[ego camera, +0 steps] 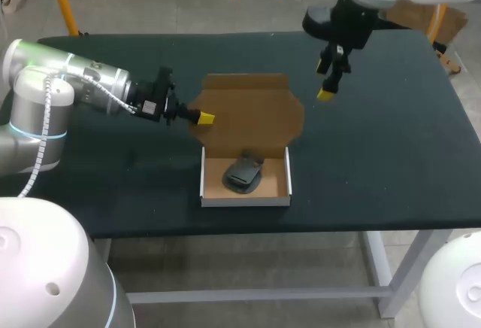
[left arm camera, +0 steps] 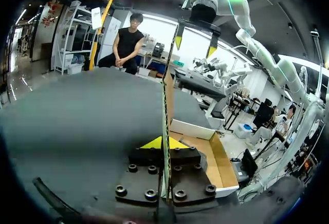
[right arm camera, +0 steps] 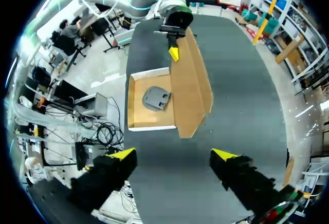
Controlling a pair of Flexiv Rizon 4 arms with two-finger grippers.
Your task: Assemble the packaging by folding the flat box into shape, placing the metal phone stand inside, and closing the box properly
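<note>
The cardboard box [ego camera: 246, 201] sits mid-table, white outside and brown inside. The dark metal phone stand [ego camera: 243, 174] lies in its tray. Its brown lid [ego camera: 255, 113] stands raised behind the tray. My left gripper [ego camera: 204, 118] is shut on the lid's left edge. In the left wrist view the lid [left arm camera: 165, 106] shows edge-on, running up between the yellow tips of that gripper [left arm camera: 164, 143]. My right gripper [ego camera: 325, 80] hangs open above the table, beyond the lid's far right corner, holding nothing. The right wrist view looks down past its gripper [right arm camera: 174, 155] on the lid [right arm camera: 190, 90], the stand [right arm camera: 156, 98] and the left gripper [right arm camera: 174, 53].
The dark table top [ego camera: 391, 140] stretches bare to the right of the box and in front of it. The table's front edge runs just in front of the box's front wall.
</note>
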